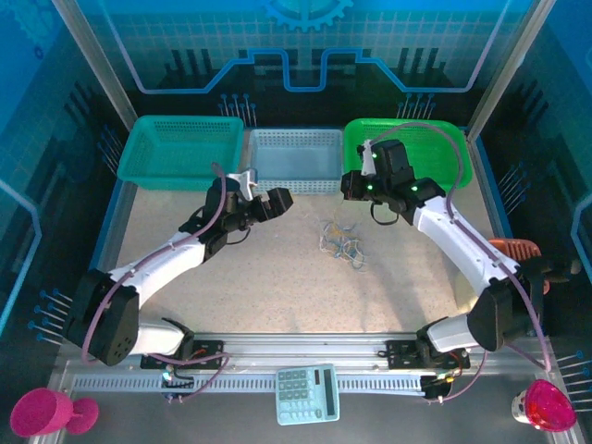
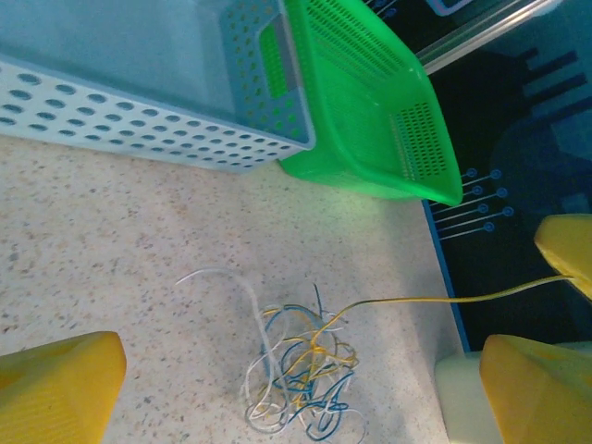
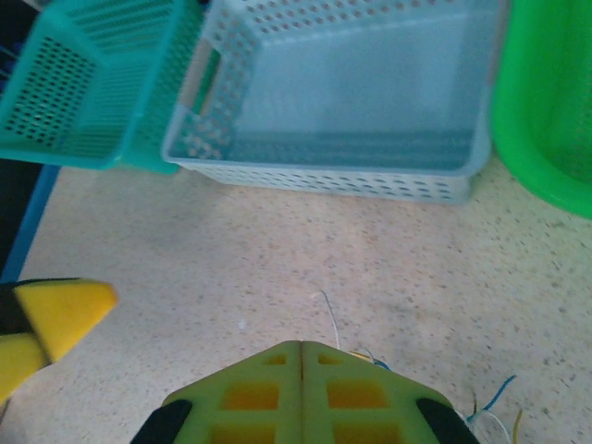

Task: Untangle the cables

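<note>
Cables (image 1: 340, 242) form one loose clump on the table (image 1: 185, 305), mid-field, fwd of the grey basket (image 1: 294, 153), btwn the two grippers.

Risks (est.):
1. R side: a yellow strand (image 2: 416, 301) runs from the clump to the closed tips of the R gripper. If it is hooked there, any arm move would drag the whole clump & tighten the loops instead of freeing them. Hooked or merely passing: cannot tell.
2. Centre: strands are v. thin & limp. A pinch into the clump would likely catch several at once, or slip off.
3. R side: the R gripper (image 1: 352, 188) is closed. Lowered as is, it would press the clump flat w/o taking a strand.

Pos. ref. fingers:
- L gripper: left of the clump, near but apart. Fingers are spread wide (open), nothing clamped btwn them. In the left wrist view the clump lies on the table in line w/ the gap.
- R gripper: at the clump's basket side, raised. Pads (image 3: 259, 388) are pressed together along a seam, no strand seen in it. In the right wrist view one white end shows just past the tips, w/ blue & yellow ends at the pads' lower right. These are close, contact not confirmed
</note>
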